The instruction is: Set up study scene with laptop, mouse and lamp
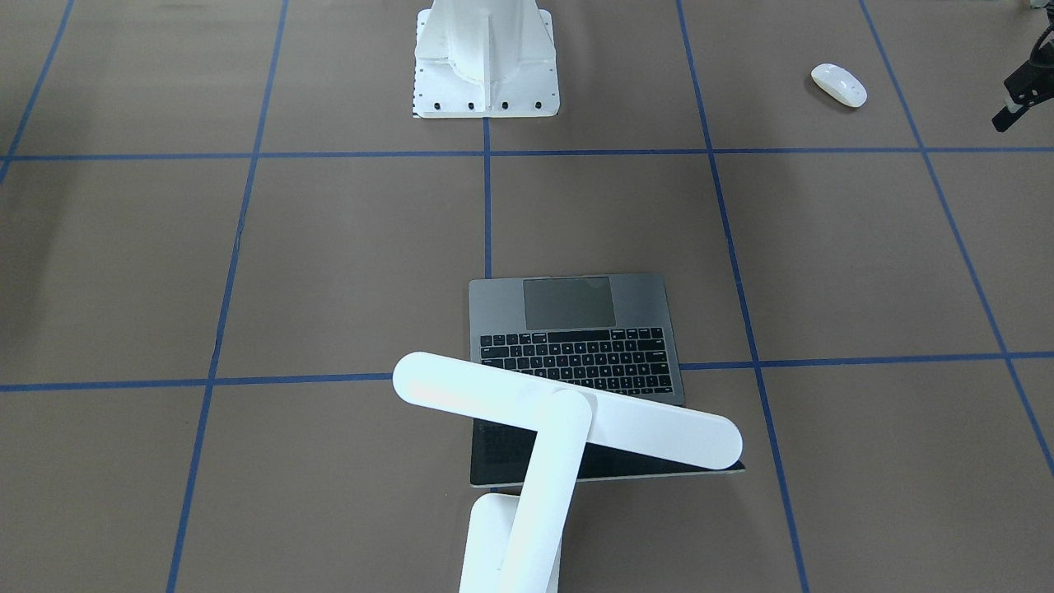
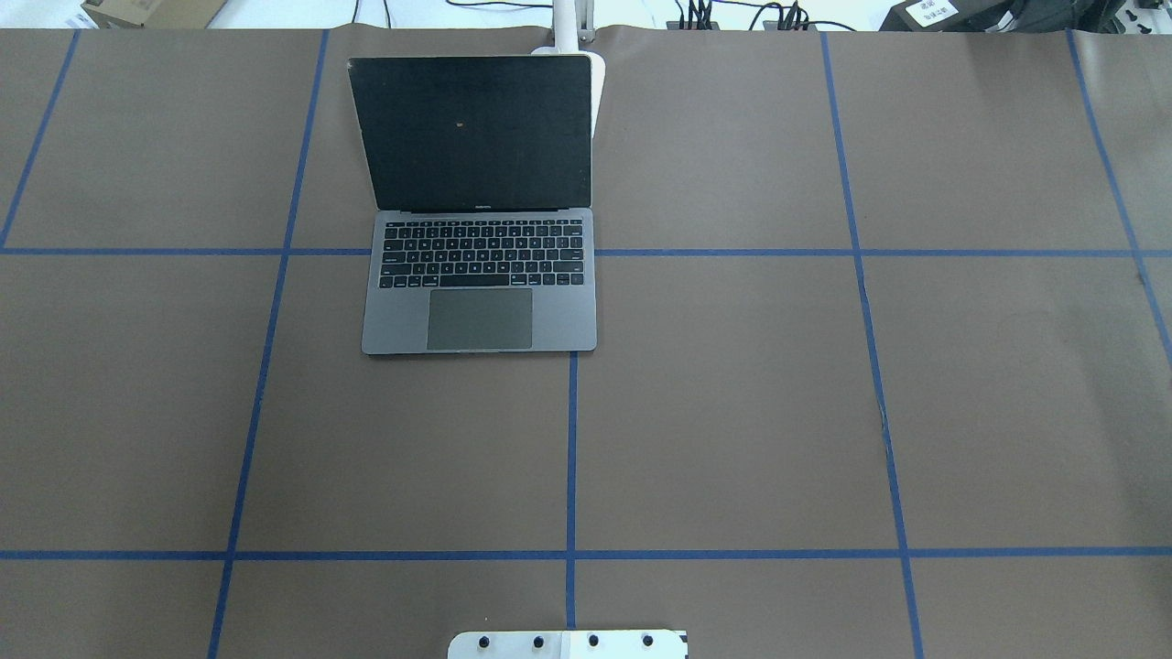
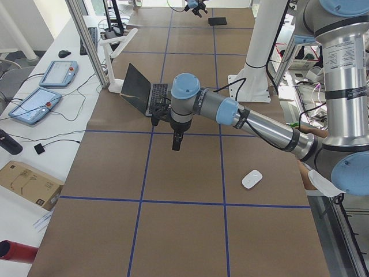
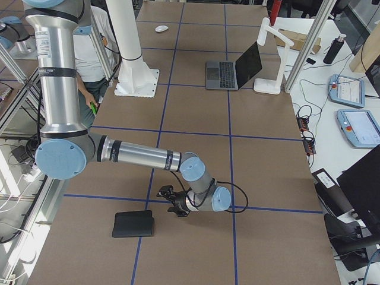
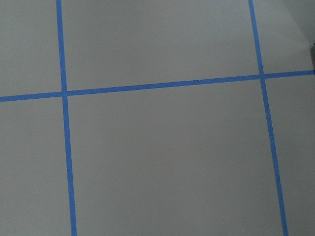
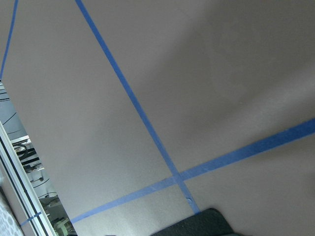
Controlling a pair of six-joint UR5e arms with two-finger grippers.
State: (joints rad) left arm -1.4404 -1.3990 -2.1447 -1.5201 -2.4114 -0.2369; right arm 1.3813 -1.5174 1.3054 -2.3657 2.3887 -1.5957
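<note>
The laptop [image 2: 480, 275] stands open on the far middle-left of the table, its dark screen upright; it also shows in the front view [image 1: 576, 338]. The lamp [image 1: 568, 412] stands behind the screen, with its bar head over the lid. The mouse [image 1: 838, 85] lies alone on the robot's left side, near the base. My left gripper [image 1: 1017, 99] hangs above the table beside the mouse, apart from it and cut by the frame edge; it is open. My right gripper [image 4: 172, 202] hovers low by a black mat; it is open.
The thin black square mat [image 4: 133, 224] lies at the table's right end; its corner shows in the right wrist view [image 6: 197, 227]. The white ribbed pedestal [image 1: 486, 58] with its bolted plate stands at the robot's edge. Blue tape lines grid the brown table [image 2: 732, 412].
</note>
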